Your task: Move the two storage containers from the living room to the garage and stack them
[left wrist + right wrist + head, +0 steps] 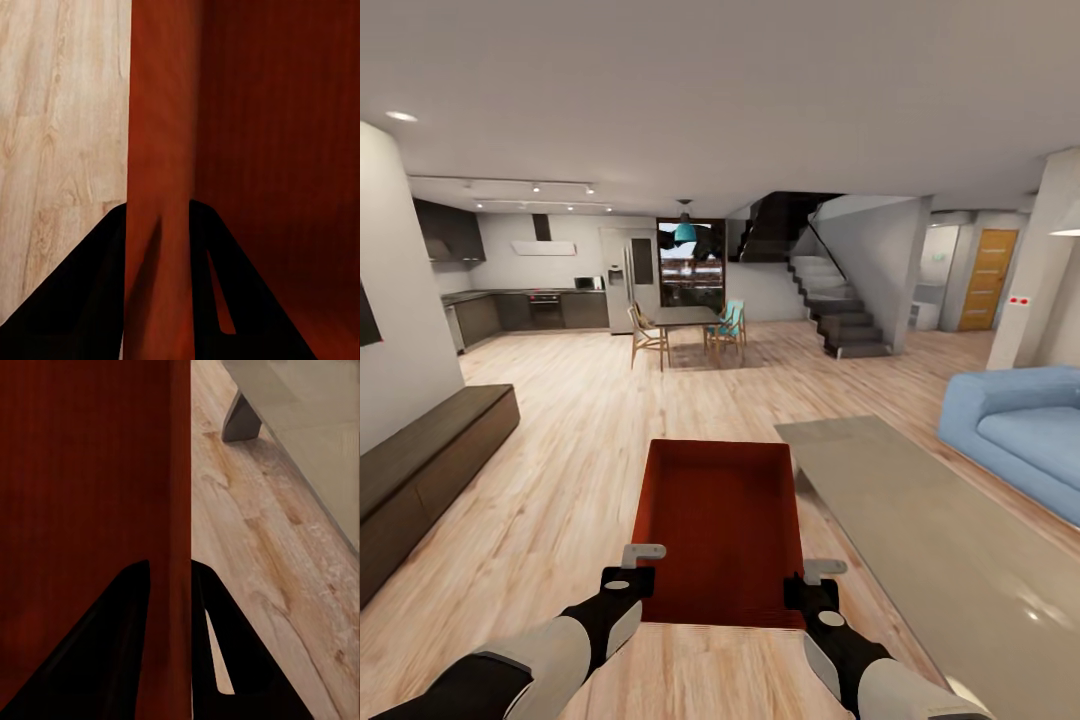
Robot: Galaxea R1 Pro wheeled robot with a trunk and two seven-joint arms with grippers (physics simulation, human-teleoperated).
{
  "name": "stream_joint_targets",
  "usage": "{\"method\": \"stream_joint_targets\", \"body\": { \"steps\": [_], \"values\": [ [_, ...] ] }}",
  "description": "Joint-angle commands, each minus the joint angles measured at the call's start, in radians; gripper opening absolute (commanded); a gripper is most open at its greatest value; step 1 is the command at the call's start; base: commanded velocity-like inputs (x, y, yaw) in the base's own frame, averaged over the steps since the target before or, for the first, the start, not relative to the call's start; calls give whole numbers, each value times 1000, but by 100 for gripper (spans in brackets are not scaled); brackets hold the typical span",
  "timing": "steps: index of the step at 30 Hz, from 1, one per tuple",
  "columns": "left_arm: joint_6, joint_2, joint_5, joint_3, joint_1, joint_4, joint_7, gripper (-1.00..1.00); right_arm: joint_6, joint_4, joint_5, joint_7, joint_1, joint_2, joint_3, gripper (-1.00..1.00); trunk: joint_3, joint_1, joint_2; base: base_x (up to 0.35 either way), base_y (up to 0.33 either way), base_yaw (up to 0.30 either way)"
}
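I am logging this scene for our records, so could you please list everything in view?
storage container: one, red-orange, held above the wood floor between both pincers
coffee table: one, grey, right of the container
sofa: one, blue, far right
low bench cabinet: one, dark brown, along the left wall
dining table: one, dark, with chairs, mid-room
staircase: one, dark grey, behind the dining area
wooden door: one, orange-brown, far right
left pincer: shut on the container's left wall
right pincer: shut on the container's right wall
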Motion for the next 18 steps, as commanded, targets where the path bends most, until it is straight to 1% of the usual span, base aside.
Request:
{"method": "stream_joint_targets", "body": {
  "steps": [1,18],
  "values": [
    [-5,4,15,21,-1,3,25,-100,-20,-23,16,0,-1,1,-31,-100,-2,1,-1,319,0,0],
    [-4,4,15,22,-1,3,25,-100,-20,-23,16,-1,-1,1,-31,-100,-2,1,-1,321,0,0]
  ]
}}
